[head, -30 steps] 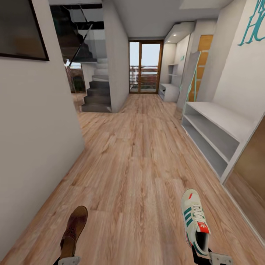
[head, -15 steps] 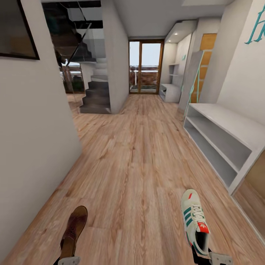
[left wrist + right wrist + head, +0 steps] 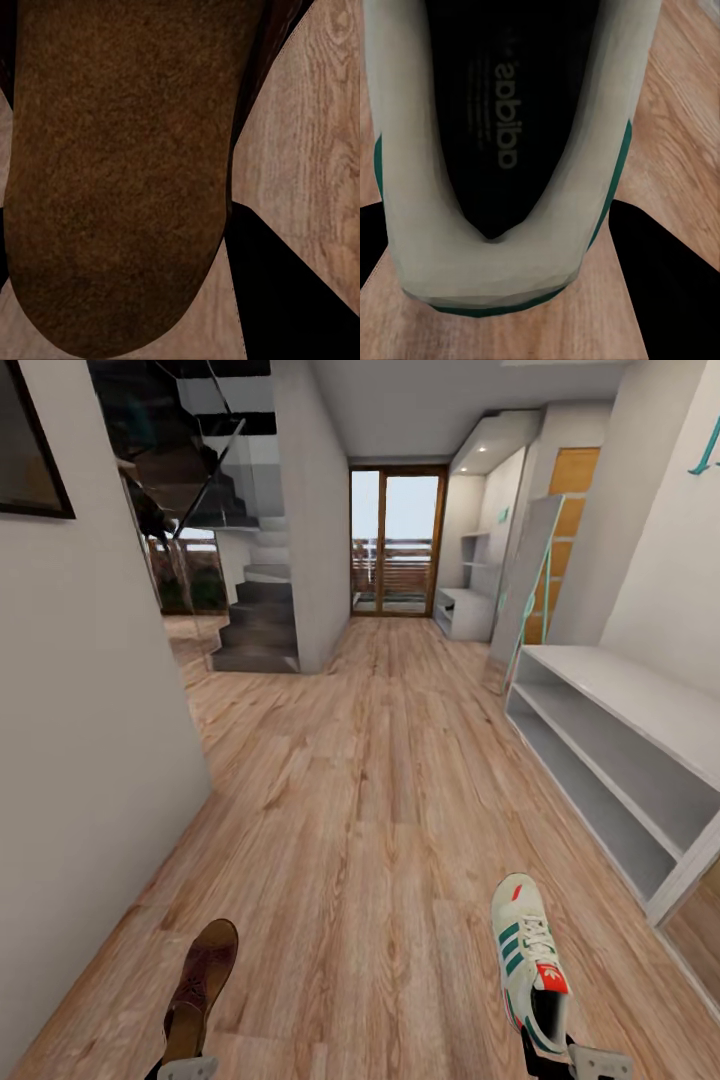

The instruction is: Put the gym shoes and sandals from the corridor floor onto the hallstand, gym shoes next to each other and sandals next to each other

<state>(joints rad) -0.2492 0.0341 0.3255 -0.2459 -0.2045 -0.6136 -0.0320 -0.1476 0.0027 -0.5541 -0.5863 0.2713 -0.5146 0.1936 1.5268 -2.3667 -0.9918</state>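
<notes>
Black fingers of the right gripper point(image 3: 556, 1060) clamp the heel of a gym shoe point(image 3: 528, 970). The left gripper point(image 3: 187, 1068) grips a brown sandal point(image 3: 200, 985). Both hang over the wood floor point(image 3: 380, 810). The grey shoe rack point(image 3: 620, 750) stands on the right.

Little of the body is visible at the head view's bottom edge. Left gripper point(image 3: 187, 1068): a pale grey metallic plate with a dark hole or screw in it, on black housing. Right gripper point(image 3: 580, 1062): a black finger beside a light grey angular bracket with small dark fastener dots — in both wrist views the fingers point(image 3: 664, 285) are flat black wedges, no markings legible.
</notes>
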